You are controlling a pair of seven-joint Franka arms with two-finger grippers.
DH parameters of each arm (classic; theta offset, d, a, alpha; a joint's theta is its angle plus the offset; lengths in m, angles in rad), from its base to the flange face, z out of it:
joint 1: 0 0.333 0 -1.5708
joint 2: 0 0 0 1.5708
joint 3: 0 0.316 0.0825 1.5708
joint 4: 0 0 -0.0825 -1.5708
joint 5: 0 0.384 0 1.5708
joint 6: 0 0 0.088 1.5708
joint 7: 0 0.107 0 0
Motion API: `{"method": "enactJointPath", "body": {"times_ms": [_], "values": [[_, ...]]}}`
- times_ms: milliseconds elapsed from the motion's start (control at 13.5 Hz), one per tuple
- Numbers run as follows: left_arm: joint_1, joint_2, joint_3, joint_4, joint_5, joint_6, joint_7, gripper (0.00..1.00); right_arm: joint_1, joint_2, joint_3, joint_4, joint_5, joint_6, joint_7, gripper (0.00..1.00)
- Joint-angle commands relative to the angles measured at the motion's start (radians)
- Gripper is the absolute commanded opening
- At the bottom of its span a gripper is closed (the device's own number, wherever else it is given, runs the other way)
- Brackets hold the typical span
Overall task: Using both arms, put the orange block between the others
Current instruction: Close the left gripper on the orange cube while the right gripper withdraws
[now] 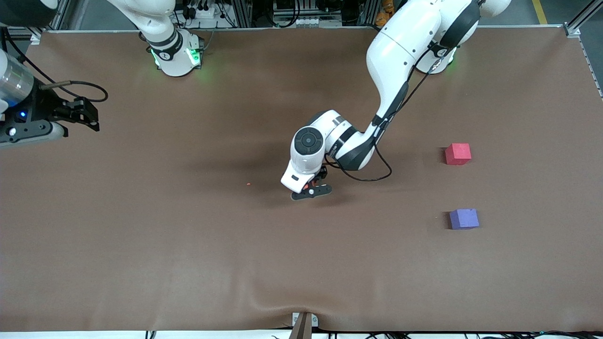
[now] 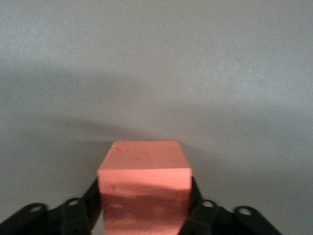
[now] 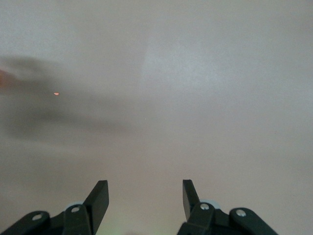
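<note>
I see the right gripper (image 1: 89, 115) up over the right arm's end of the worktop (image 1: 188, 263), its fingers (image 3: 100, 196) apart with nothing between them; that arm waits, its wrist pulled well back from the middle. A tiny orange crumb (image 1: 248, 183) lies on the bare brown surface toward the middle.

At the middle of the worktop I have the left gripper (image 1: 313, 188) down low, closing on the orange block (image 2: 144, 188). In the left wrist view the block fills the gap between the two fingers (image 2: 90, 200), one at each side face. The left arm reaches out from its base at the worktop's edge where the bases stand, elbow high, forearm dropping and wrist bent downward.

Toward the left arm's end sit the pinkish-red cube (image 1: 457, 154) and the purple-blue cube (image 1: 464, 219), apart, the purple-blue one nearer the front camera.
</note>
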Motion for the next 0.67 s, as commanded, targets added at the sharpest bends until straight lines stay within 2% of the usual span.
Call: {"method": "enactJointPath", "body": {"times_ms": [0,296,370,518,592], "values": [[0.022,-0.034,0.001,0.015,0.025,-0.004,0.023,0.0,-0.017,-0.018,0.01,-0.004,0.025,-0.008,0.012,0.75],[0.123,-0.149,0.003,0.012,0.031,-0.066,0.055,0.0,-0.017,-0.018,0.01,-0.004,0.046,-0.011,0.013,0.77],[0.159,-0.194,0.003,0.009,0.031,-0.114,0.113,0.0,-0.017,-0.018,0.01,-0.004,0.048,-0.017,0.013,0.82],[0.243,-0.276,-0.002,0.003,0.023,-0.184,0.259,0.0,-0.005,-0.029,-0.011,-0.003,0.06,-0.02,0.013,1.0],[0.275,-0.301,-0.004,0.003,0.023,-0.227,0.307,0.0,0.034,-0.053,-0.054,-0.004,0.072,-0.026,0.013,1.0]]}}
